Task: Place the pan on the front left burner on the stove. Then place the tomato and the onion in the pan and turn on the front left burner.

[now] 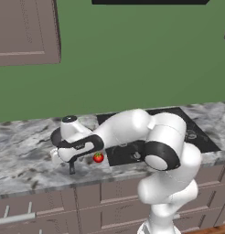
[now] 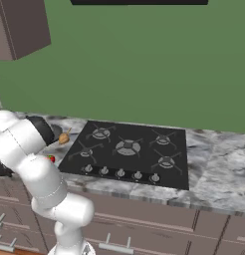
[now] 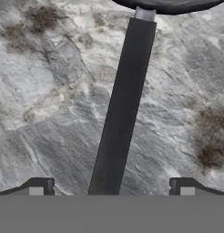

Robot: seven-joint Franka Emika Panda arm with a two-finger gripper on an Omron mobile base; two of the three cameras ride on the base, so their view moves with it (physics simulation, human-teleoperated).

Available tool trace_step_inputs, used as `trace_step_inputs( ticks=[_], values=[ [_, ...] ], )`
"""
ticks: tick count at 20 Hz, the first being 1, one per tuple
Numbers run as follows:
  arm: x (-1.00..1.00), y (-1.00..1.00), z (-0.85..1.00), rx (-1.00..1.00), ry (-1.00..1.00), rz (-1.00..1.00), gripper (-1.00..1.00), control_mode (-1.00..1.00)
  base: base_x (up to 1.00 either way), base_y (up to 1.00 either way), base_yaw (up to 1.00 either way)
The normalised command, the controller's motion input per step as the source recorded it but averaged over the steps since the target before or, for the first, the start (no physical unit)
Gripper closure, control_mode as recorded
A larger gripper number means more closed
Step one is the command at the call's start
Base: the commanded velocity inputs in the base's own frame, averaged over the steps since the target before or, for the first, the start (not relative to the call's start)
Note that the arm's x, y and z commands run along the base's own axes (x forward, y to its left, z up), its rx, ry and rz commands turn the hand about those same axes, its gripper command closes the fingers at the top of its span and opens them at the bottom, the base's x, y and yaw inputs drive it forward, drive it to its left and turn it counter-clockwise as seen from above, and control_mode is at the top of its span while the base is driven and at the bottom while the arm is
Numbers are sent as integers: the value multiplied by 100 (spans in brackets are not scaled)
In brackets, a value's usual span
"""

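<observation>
End effector [image 3: 111, 191]: fingers [image 3: 38, 186] spread wide, one tip at each lower corner of the hand view. They straddle the pan handle [image 3: 123, 109], which runs up the middle between them. Clear gaps on both sides of the handle; neither finger touches it. Nothing gripped.

Hand view looks along the handle toward the pan [image 3: 170, 4], whose dark rim curves across the top edge. A short silver neck joins handle to rim. Mottled grey marble surface [image 3: 50, 91] lies under the handle on both sides.

Left base view: end effector [image 1: 72, 168] hangs low over the surface [image 1: 23, 155], left of the stove [image 1: 203, 139], with the arm bent down and across from the lower right. The pan [image 1: 55, 136] shows as a dark sliver behind the wrist, resting on the surface, not on any burner. Tomato [image 1: 98, 157] sits on the surface just right of the hand, near the stove's left edge, apart from the fingers.

Right base view: onion [image 2: 64, 138] lies on the surface just left of the stove [image 2: 129, 149], stalk pointing up and right. A bit of the tomato [image 2: 51, 159] peeks out beside the arm. The pan [image 2: 56, 131] is a dark patch behind the arm. Front left burner [image 2: 85, 151] is bare under its grate. Silver knobs [image 2: 120, 173] line the stove's near edge.
</observation>
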Motion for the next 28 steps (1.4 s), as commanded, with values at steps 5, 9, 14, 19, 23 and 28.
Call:
trace_step_inputs(
  ticks=[5, 9, 14, 19, 23, 28],
  values=[
    [19, 13, -20, 0, 2, 0, -100, -100, 0, 0, 0],
    [13, 10, -21, 0, 2, 0, -100, -100, 0, 0, 0],
    [8, 10, -23, 0, 4, -2, -100, -100, 0, 0, 0],
    [1, 5, -25, 0, 3, -2, -100, -100, 0, 0, 0],
    [0, 0, -24, 0, 1, -1, 100, -100, 0, 0, 0],
    [-3, -1, -30, 0, 0, 0, 100, -100, 0, 0, 0]
  ],
)
